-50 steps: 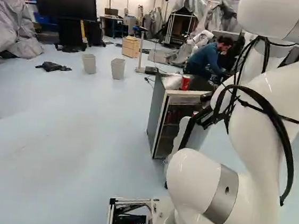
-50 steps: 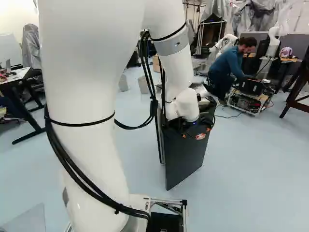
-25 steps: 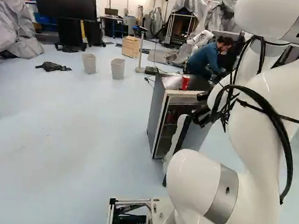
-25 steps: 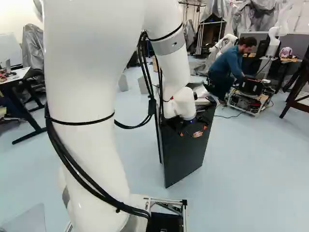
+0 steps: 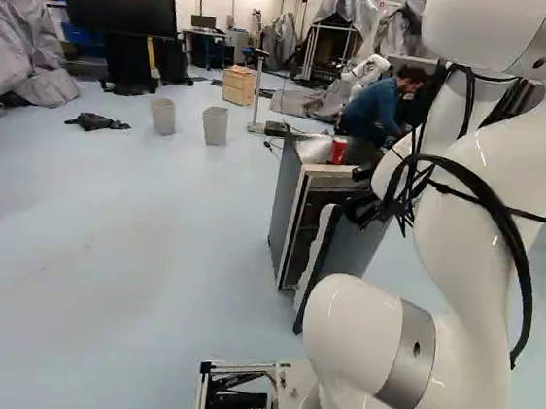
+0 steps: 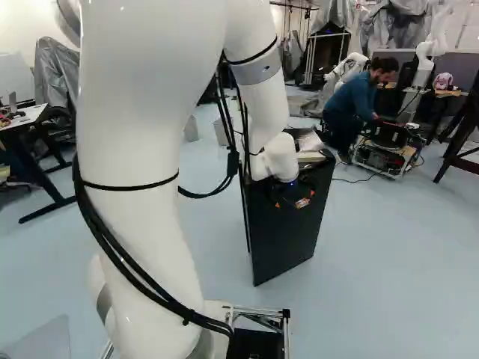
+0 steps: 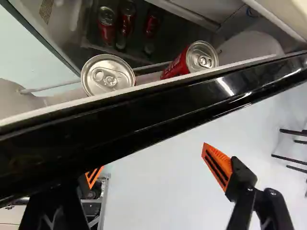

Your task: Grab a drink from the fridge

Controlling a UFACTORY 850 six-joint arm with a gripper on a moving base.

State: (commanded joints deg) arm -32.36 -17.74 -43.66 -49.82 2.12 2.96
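Silver-topped cans (image 7: 108, 75) sit ahead of the gripper (image 6: 290, 203), across the fridge door (image 7: 144, 120), and its fingers stand wide apart!

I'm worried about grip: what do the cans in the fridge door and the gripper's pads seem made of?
The cans look like metal, probably aluminium: shiny silver lids with pull tabs. The gripper's pads look like matte plastic or rubber, orange with dark slots; I can't tell which.

PLACE: robotics lab — workshop-like | ROBOTS: another robot, white and jointed (image 6: 424, 51) | ELECTRONICS: low, pale-framed equipment cart (image 6: 408, 158) with dark components and trailing cables | COVERS: crinkled grey sheeting (image 5: 15, 36) — draped over bulky shapes | FLOOR: smooth, pale blue-grey floor (image 5: 132, 248)
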